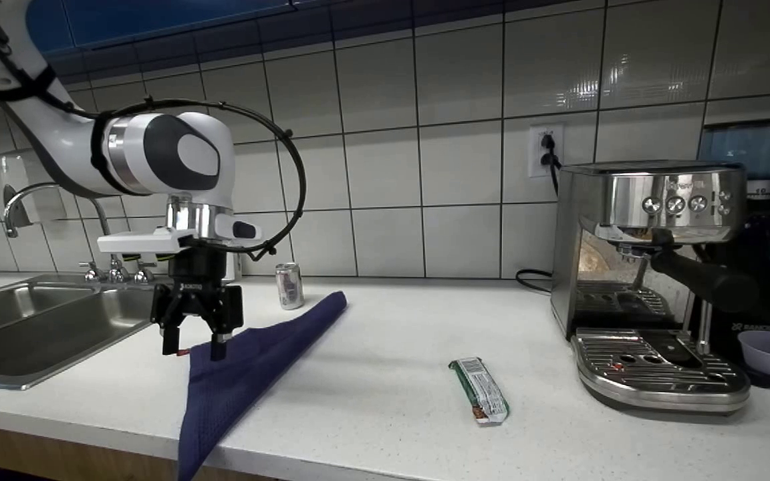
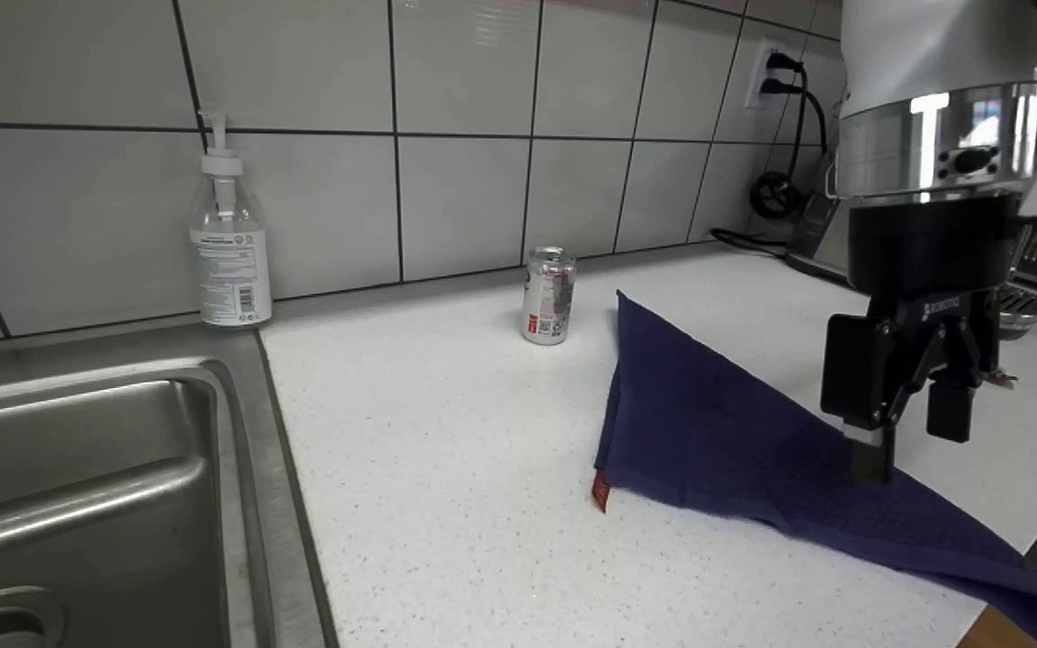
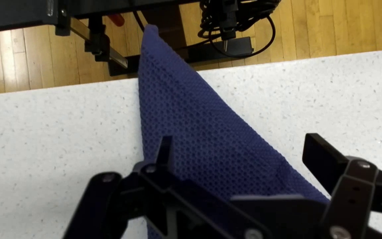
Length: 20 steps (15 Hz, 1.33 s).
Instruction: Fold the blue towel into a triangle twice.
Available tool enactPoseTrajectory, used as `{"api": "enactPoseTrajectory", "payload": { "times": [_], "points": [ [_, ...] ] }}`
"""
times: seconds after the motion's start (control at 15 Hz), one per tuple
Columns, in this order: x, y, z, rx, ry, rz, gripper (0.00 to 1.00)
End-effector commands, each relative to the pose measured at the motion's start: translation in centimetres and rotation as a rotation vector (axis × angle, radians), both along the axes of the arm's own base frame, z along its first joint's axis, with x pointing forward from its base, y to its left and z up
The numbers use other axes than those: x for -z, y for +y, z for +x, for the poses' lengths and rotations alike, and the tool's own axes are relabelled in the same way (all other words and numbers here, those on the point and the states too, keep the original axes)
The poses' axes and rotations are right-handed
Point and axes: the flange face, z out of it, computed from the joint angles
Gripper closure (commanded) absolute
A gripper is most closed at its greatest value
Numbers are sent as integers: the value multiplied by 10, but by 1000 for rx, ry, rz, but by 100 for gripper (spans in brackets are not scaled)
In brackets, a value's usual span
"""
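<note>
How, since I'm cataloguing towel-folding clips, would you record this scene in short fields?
Main item: blue towel on the counter
Shape: roughly triangular; number of folds unclear
Overhang: one corner hangs past the counter's front edge
Label: red tag sticking out at another corner
Robot: gripper open, over the towel, not gripping it
Near the back: silver can, upright, close to the tiled wall
Lying down: green-and-silver packet, between towel and coffee machine
Other end: pump bottle, upright by the sink
</note>
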Motion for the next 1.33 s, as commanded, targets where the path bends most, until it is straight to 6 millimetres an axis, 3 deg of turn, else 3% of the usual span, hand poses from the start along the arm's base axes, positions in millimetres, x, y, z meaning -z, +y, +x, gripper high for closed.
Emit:
{"api": "enactPoseTrajectory", "payload": {
  "times": [0.0,0.8,1.27],
  "points": [
    [-6,-20,-17,33,32,42,0],
    [8,-61,-55,200,117,111,0],
    [21,-74,-78,268,133,120,0]
  ]
}}
